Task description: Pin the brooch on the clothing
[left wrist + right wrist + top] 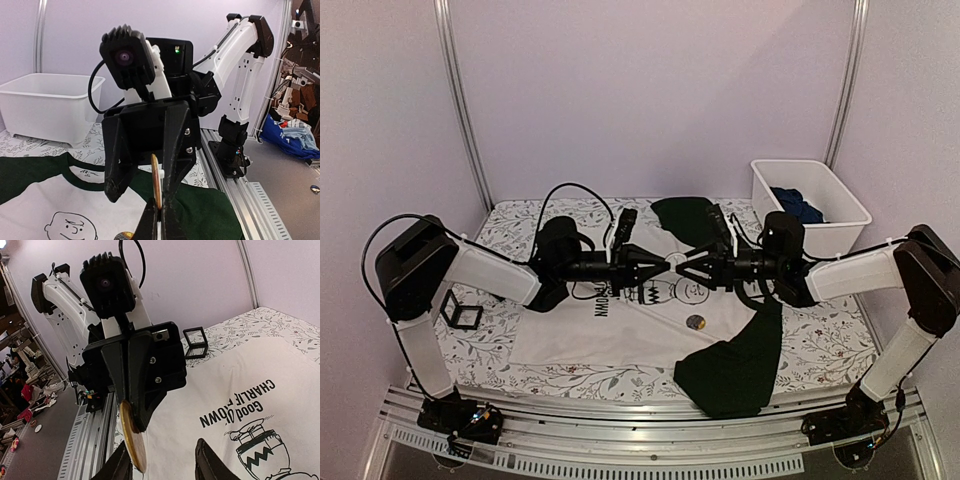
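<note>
While the left end effector [137, 421] is clamped on the brooch [133, 442], a thin gold disc held edge-on at its tips, the right end effector [142, 196] faces it nose to nose. Its fingers [209, 462] are spread apart, one on each side of the disc. Whether either finger touches the brooch cannot be told (the nearer one looks very close in the right wrist view).

Both end effectors hang in the air above the T-shirt [620, 330]. It lies flat on the bench [510, 228] directly beneath them, with the cartoon face and the "Good Ol' Charlie Brown" print under the point where they meet. One dark sleeve [732, 370] spreads below the right end effector toward the arm bases.

A small round thing [696, 321] rests on the white cloth just nearer the bases than the right end effector's tips; what it is cannot be made out. Well apart, on the outer side of the left end effector, a black frame [460, 315] sits on the bench. Well beyond the right end effector stands a white bin [850, 188] with a dark blue garment [798, 205] in it.
</note>
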Controlling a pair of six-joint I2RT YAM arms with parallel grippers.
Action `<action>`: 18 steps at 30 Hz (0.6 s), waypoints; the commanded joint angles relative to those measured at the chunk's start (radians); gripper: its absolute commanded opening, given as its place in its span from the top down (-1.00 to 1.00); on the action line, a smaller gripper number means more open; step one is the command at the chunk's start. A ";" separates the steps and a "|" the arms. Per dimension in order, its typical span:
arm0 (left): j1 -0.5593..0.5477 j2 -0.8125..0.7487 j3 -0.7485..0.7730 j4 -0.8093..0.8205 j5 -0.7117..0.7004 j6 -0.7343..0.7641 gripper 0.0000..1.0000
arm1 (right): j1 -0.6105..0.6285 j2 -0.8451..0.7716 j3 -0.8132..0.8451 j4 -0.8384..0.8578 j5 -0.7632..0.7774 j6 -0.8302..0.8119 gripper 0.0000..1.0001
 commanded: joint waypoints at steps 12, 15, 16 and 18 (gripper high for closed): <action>-0.023 -0.009 0.013 -0.034 0.017 0.030 1.00 | 0.005 0.018 0.029 0.000 0.022 0.018 0.60; -0.025 -0.007 0.017 -0.041 0.027 0.032 1.00 | 0.006 0.026 0.034 -0.011 0.026 0.025 0.69; -0.026 -0.008 0.017 -0.043 0.029 0.040 1.00 | 0.005 0.029 0.035 -0.017 0.029 0.025 0.72; -0.027 -0.007 0.017 -0.046 0.035 0.051 1.00 | 0.005 0.033 0.040 -0.026 0.035 0.025 0.77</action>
